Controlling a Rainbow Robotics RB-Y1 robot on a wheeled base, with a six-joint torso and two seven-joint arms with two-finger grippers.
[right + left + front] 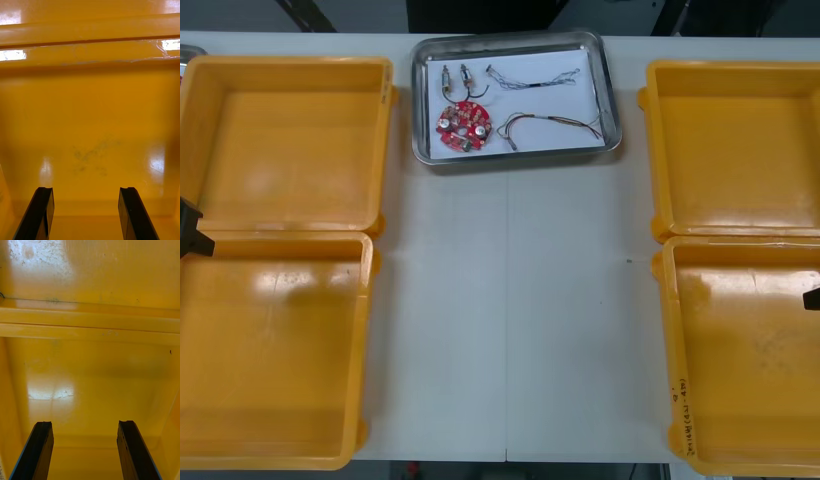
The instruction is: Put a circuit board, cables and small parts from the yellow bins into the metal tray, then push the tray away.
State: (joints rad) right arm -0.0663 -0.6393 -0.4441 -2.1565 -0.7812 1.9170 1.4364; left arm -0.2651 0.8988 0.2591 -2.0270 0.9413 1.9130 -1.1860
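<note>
A shiny rectangular metal tray (516,158), white inside, sits at the middle of the light table's (510,300) far edge, its long axis running along that edge and slightly skewed. In it, a round red circuit board (463,122) lies at the near left corner, small metal parts (455,73) at the far left, one thin twisted cable (532,80) stretched along the far side and another thin cable (550,122) curving along the near side. The four square yellow plastic bins, far left (290,150), near left (270,350), far right (740,150) and near right (750,350), show bare floors. The left gripper (84,423) hangs at the table's left edge over the near left bin, fingers well apart, holding nothing. The right gripper (85,189) hangs over the near right bin at the right edge, likewise spread and holding nothing.
</note>
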